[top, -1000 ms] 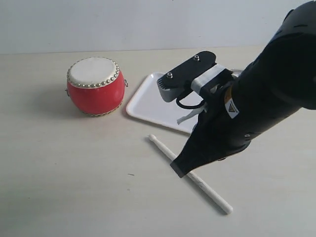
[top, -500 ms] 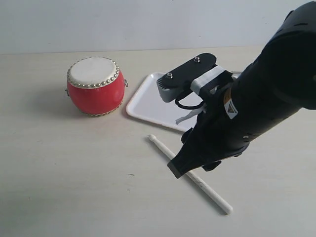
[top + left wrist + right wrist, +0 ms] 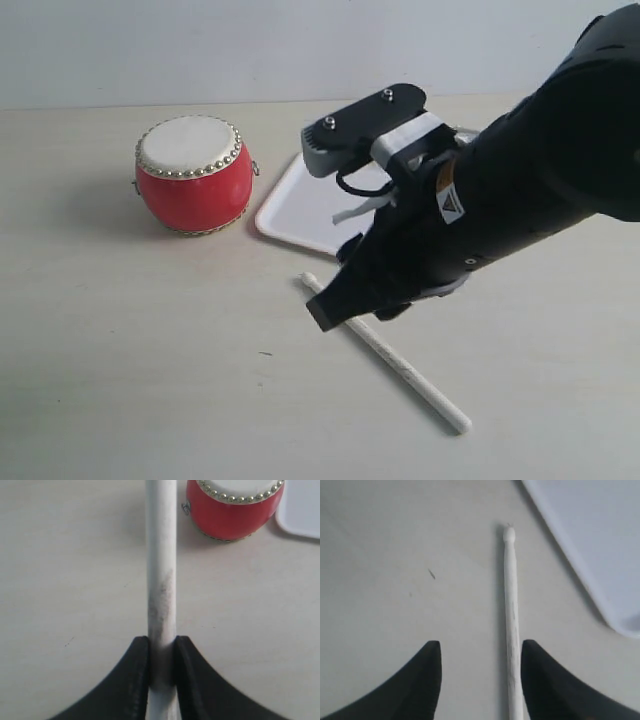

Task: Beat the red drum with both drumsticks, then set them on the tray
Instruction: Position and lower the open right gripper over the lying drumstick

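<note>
Clamps one drumstick [image 3: 161, 555] in closed left fingers [image 3: 131, 680], tip cut off. Holds right fingers [image 3: 427, 675] partly open astride other drumstick [image 3: 510, 605] on worktop [image 3: 395, 555] beside the tray [image 3: 600, 540]; contact unclear.

**One Warning Mark, No Readable Words**

A single small label [image 3: 449, 204] stood on the black right arm [image 3: 540, 170], to the right of the tray [image 3: 285, 215] in the exterior view. It was orange and white and bore a black triangle, in the manner of a warning sign. Any print on it was too small to read. No other text, number or brand could be read in any view.
</note>
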You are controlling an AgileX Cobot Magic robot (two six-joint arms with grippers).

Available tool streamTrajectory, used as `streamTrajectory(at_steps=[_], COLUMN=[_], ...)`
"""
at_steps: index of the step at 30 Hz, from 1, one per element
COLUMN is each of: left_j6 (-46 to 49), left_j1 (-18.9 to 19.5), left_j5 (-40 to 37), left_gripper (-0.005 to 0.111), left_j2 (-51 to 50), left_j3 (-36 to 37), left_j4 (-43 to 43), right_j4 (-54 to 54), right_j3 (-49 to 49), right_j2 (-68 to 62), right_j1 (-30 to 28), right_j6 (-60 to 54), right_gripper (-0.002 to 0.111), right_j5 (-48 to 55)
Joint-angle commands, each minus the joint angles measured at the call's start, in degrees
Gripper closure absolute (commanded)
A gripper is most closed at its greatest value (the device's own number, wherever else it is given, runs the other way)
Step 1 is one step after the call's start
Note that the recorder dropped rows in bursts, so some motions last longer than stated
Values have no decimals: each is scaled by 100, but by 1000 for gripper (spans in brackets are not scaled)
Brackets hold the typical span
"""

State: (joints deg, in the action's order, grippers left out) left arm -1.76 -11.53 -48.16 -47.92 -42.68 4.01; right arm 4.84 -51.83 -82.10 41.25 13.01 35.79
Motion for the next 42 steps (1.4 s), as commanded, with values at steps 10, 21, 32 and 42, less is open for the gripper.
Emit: streamTrajectory(at_steps=[10,21,32,42], left_j6=[29,29,29,29], left_j1=[23,23,23,23], left_j5=[5,5,5,5], left_gripper=[107,107,107,107], left_j2=[27,27,27,27], left_j3=[9,9,9,9], left_j4=[40,40,40,40], right_j4=[497,532,164,1613], right_j3=[-49,-49,-49,-49], right_j2=[14,14,14,-174], right_j1=[19,19,19,-9], right_j6=[-1779,-2157,-522,1479], right_gripper=[60,60,60,68], right_j5=[-3441,-3640,418,1259])
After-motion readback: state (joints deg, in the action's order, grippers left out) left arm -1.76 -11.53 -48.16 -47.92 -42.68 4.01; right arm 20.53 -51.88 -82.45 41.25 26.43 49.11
